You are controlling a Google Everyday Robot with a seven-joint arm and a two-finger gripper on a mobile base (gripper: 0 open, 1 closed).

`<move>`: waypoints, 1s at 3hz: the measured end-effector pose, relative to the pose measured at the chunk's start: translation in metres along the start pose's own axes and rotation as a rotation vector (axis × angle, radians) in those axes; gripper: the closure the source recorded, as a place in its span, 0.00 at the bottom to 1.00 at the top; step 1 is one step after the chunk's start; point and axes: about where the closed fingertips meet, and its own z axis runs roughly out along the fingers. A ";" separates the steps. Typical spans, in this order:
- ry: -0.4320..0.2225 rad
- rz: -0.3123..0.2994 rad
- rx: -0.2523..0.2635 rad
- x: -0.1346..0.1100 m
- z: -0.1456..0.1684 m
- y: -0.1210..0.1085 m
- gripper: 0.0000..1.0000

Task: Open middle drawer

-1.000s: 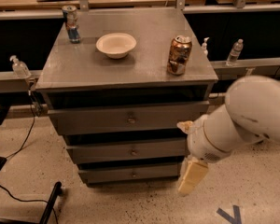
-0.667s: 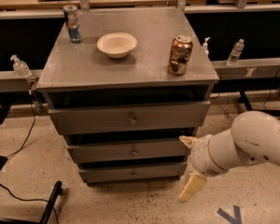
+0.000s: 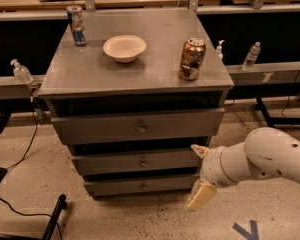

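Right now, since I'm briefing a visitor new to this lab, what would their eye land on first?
The white arm at the lower right, its gripper open near the right end of the middle drawer, away from the knob. Then the grey cabinet top: a white bowl, a brown can at right, a blue can back left.

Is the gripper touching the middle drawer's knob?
No, the gripper is by the right end of the middle drawer, well away from the knob.

Arm (image 3: 270,159) behind end effector (image 3: 192,178), right of middle drawer (image 3: 140,162): partly off-frame.
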 end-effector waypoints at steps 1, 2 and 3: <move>-0.079 -0.047 0.043 0.001 0.033 -0.036 0.00; -0.205 -0.131 0.132 -0.001 0.073 -0.089 0.00; -0.326 -0.176 0.101 0.028 0.143 -0.104 0.00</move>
